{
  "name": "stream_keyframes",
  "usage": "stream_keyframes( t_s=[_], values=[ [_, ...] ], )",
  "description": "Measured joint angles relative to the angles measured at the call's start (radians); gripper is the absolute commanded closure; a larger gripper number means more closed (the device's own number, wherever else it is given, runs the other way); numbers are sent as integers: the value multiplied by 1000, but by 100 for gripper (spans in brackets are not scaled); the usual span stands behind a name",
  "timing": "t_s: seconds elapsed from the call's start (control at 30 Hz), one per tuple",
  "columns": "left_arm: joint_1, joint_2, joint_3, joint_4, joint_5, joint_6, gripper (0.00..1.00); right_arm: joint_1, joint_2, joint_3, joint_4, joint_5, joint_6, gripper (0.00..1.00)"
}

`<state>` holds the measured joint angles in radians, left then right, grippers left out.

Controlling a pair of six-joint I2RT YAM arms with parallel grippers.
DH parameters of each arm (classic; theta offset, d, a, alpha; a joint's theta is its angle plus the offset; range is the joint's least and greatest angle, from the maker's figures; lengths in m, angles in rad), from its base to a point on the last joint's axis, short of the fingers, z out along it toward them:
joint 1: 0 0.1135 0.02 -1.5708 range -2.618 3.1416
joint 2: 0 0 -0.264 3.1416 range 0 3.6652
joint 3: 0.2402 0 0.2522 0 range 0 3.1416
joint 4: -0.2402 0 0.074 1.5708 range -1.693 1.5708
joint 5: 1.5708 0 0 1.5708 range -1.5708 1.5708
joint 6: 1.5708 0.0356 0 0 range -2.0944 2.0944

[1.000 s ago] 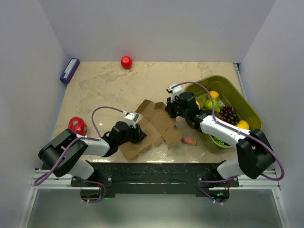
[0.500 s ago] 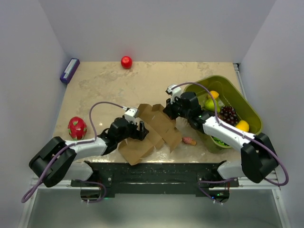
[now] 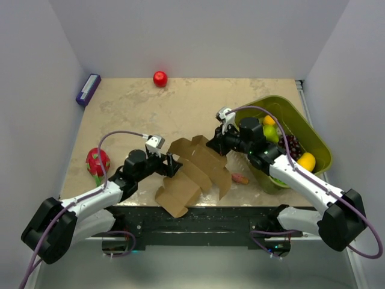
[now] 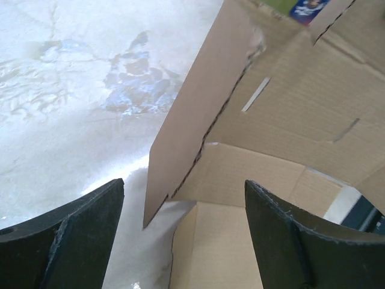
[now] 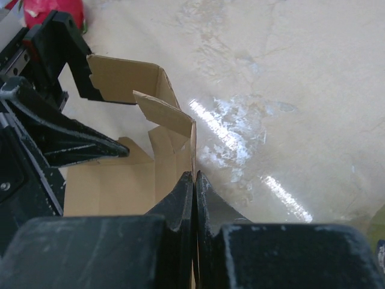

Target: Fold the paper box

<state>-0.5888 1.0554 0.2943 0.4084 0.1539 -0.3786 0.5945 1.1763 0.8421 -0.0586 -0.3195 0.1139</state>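
Eyes to the far left corner of the table (image 3: 138,114), where a purple box (image 3: 88,90) lies by the wall. Down the left edge, a red-and-green fruit (image 3: 97,160) sits alone. Over on the far edge, left of its middle, there's a red ball (image 3: 160,79).

Now the left arm (image 3: 90,197), stretched low from the near left corner, and look at the left gripper (image 3: 171,164): jaws spread wide, nothing in them. Its wrist camera has the two dark fingers (image 4: 66,235) flanking the free corner of a brown flap; whether either one touches the cardboard, I cannot tell.

And here's the paper box (image 3: 198,168), at the middle of the near edge, half-formed. One panel lies flat toward the near edge, and the other panels and flaps tilt up at angles, slots and creases showing. On its far right side, the right gripper (image 3: 213,145) is clamped tight on it, a thin upright cardboard edge pinched between the two closed tips.

Just right of the box, a small pink thing (image 3: 240,178) lies on the table, near the green basket (image 3: 304,117). That basket sits along the right edge, with dark grapes (image 3: 290,144) and yellow fruit (image 3: 307,160) inside, and the right arm (image 3: 301,177) crosses over its near rim.
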Motion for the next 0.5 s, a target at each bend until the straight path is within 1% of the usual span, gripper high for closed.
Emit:
stream_keyframes(
  t_s=[0.2,0.33,0.43,0.47,0.5],
  values=[
    [56,1,-35,60,149,-2,16,0,-18,-2,-40,-45,15,100],
    [61,31,-58,92,195,-3,17,0,-39,-9,-50,-60,27,100],
    [61,54,-66,94,204,-3,21,0,-43,-11,-52,-69,36,100],
    [61,60,-67,97,207,-3,26,0,-43,-11,-53,-69,37,100],
    [61,68,-67,103,211,-4,28,0,-43,-11,-53,-70,39,100]
  ],
)
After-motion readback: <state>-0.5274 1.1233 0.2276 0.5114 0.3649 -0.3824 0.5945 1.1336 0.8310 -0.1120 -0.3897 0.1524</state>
